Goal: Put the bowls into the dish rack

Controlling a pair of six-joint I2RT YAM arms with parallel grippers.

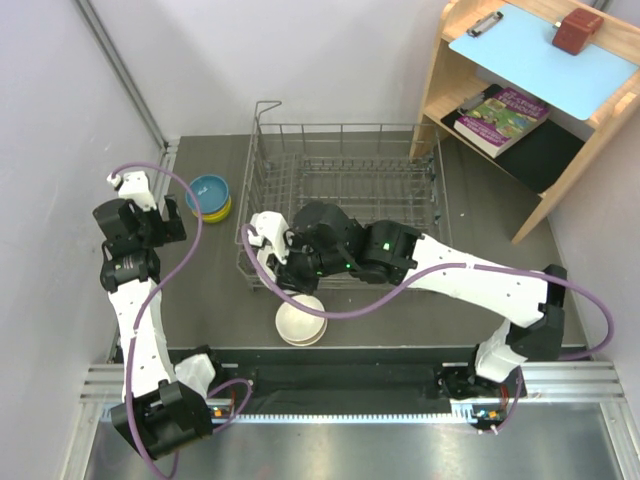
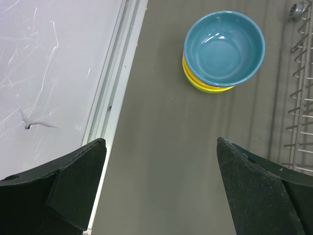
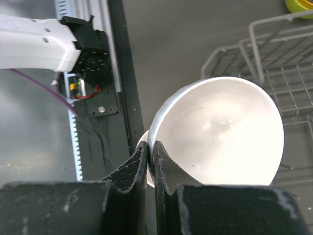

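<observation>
My right gripper (image 3: 150, 152) is shut on the rim of the white bowl (image 3: 220, 132) and holds it above the table, beside the front left corner of the dish rack (image 3: 274, 63). In the top view the gripper (image 1: 288, 268) hides that bowl. Beige-tan bowls (image 1: 302, 320) are stacked on the table just below it. The dish rack (image 1: 345, 165) holds no bowls. The blue bowl (image 2: 224, 48) sits on top of an orange and a yellow-green bowl (image 2: 208, 87), left of the rack (image 1: 209, 196). My left gripper (image 2: 161, 181) is open and empty, short of that stack.
A wooden shelf unit (image 1: 520, 90) with a book and a clipboard stands at the back right. A rail (image 2: 110, 98) and a wall run along the table's left edge. The arm bases' rail (image 3: 117, 73) lies near the beige-tan stack.
</observation>
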